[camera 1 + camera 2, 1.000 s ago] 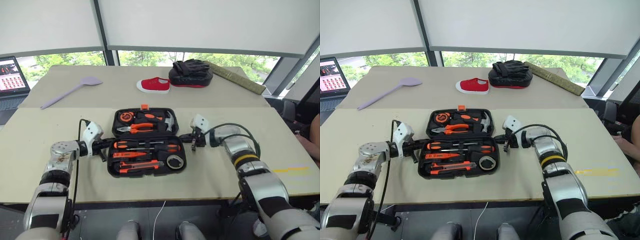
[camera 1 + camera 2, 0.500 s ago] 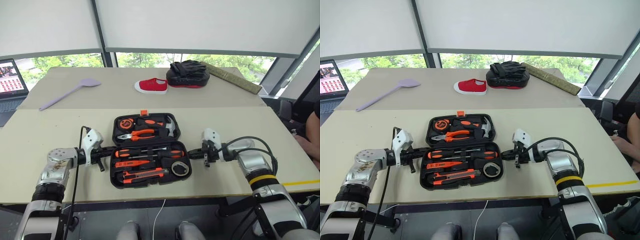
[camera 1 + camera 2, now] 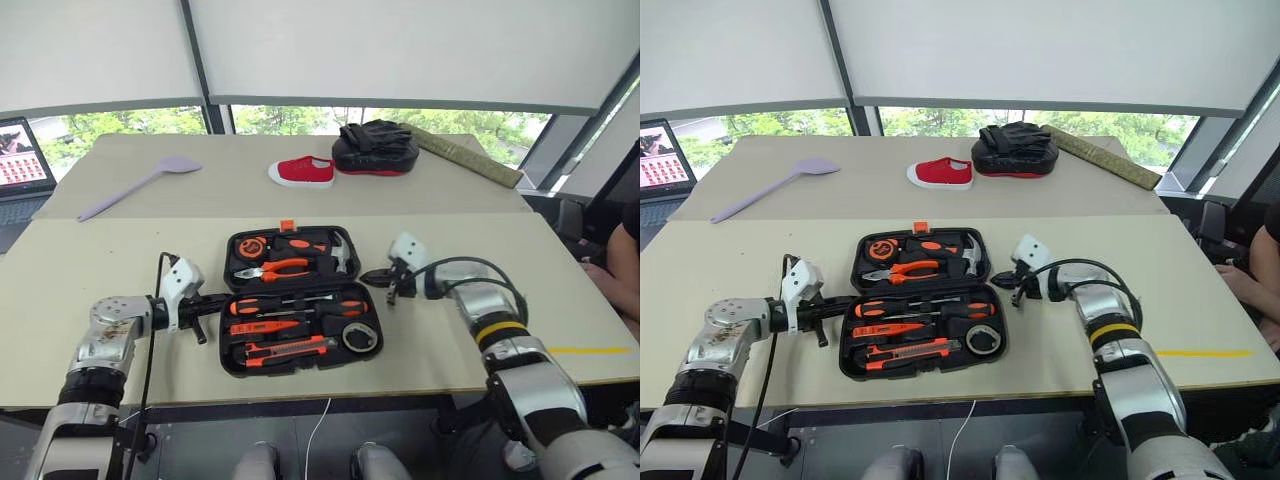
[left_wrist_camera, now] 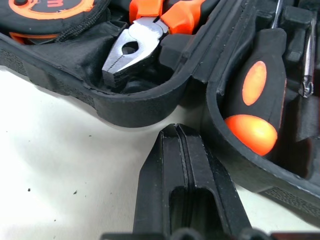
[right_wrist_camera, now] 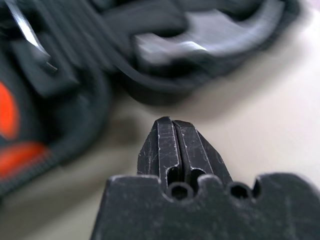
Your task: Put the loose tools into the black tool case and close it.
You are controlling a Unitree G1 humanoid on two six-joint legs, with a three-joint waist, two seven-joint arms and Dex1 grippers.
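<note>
Two pale, matte bench (image 3: 90, 250) tops stand end to end. On the nearer one, between the two claws, lies the black tool case (image 3: 298, 300), a rounded moulded-plastic clamshell lying open and flat, its orange latch at the far edge. Orange-and-black tools sit in its shaped recesses: screwdrivers (image 3: 295, 303), a utility knife (image 3: 288, 347), pliers (image 4: 150, 30), and a dark tape roll (image 3: 356, 338).

Left claw (image 3: 222, 299), its two black fingers pressed flat together and empty, hovers just beside the case's left rim near the hinge. Right claw (image 3: 372, 277), likewise pinched together and empty, points at the case's right edge.

Beyond both claws, on the farther bench, lie a lilac long-handled spoon (image 3: 140, 186), a red shoe (image 3: 306, 171) and a black padded mitt (image 3: 378, 147).
</note>
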